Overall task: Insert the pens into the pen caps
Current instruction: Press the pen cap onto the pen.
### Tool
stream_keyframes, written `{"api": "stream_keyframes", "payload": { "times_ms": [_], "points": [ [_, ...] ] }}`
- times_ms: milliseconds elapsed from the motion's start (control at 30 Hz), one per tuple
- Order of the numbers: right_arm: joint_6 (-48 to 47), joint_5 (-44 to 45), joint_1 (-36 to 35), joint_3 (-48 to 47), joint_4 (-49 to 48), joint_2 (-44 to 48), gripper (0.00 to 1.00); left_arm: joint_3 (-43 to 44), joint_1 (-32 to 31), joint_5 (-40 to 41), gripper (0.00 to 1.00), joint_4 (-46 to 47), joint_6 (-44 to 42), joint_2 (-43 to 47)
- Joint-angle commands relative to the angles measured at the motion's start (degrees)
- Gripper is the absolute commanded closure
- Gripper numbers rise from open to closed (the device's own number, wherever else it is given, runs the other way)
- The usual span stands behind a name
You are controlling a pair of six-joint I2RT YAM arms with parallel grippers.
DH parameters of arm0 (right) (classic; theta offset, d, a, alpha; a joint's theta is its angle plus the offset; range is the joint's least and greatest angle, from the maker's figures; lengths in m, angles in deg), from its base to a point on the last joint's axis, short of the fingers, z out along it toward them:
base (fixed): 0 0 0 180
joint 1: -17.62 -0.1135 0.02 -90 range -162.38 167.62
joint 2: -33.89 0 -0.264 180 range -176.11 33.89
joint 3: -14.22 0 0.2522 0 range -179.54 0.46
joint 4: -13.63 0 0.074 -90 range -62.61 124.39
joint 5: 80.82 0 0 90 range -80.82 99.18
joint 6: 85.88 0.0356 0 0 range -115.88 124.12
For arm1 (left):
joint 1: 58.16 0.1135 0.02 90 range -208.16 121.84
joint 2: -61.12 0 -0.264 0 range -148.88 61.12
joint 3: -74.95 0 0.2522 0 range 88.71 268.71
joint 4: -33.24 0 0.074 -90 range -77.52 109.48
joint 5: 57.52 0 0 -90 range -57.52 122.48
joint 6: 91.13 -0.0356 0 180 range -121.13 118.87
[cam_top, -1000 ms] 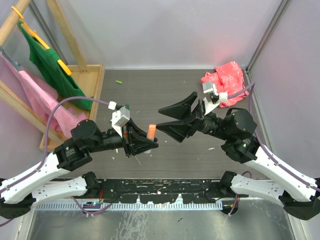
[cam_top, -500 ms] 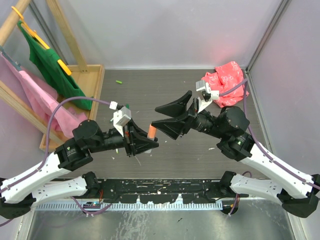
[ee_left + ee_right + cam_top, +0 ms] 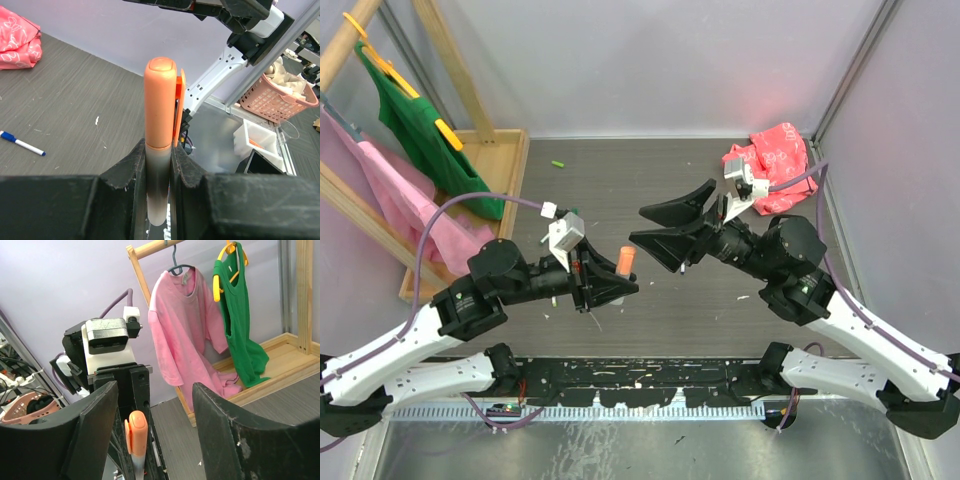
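Note:
A pen with a grey barrel [image 3: 159, 172] and an orange pen cap [image 3: 160, 100] fitted on its end stands upright between the fingers of my left gripper [image 3: 159, 156], which is shut on the barrel. From above, the orange cap [image 3: 626, 260] sticks out of the left gripper [image 3: 618, 287] over the middle of the table. My right gripper [image 3: 638, 225] hovers open just beyond it, jaws wide and facing the cap without touching it. In the right wrist view the orange cap [image 3: 137, 432] sits low between the open fingers of the right gripper [image 3: 156, 387]. A blue-capped pen [image 3: 22, 143] lies on the table.
A small green cap [image 3: 558, 164] lies at the far left of the table. A red bag [image 3: 770, 160] sits at the far right. A wooden rack [image 3: 490, 165] on the left carries a green top [image 3: 415, 120] and a pink shirt [image 3: 380, 190]. A pink basket [image 3: 280, 95] stands off the table.
The right gripper has drifted slightly away from the cap toward the far side, and its jaws have narrowed a little. The left gripper keeps the pen almost still.

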Motion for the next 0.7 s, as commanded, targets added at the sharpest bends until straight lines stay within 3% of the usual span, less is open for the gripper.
{"api": "stream_keyframes", "payload": {
  "times_ms": [0,267,667],
  "points": [
    [-0.25,0.39,-0.21,-1.33,-0.86,1.25,0.34,0.51,0.03,0.44,1.00,2.59,-0.15,1.24],
    [0.38,-1.31,-0.21,-0.40,-2.14,2.31,0.37,0.72,0.06,-1.61,1.00,1.92,-0.05,0.71],
    [1.14,-10.94,-0.20,-2.40,0.12,-2.01,0.41,1.14,0.04,-1.94,1.00,3.02,0.04,-0.12]
  ]
}}
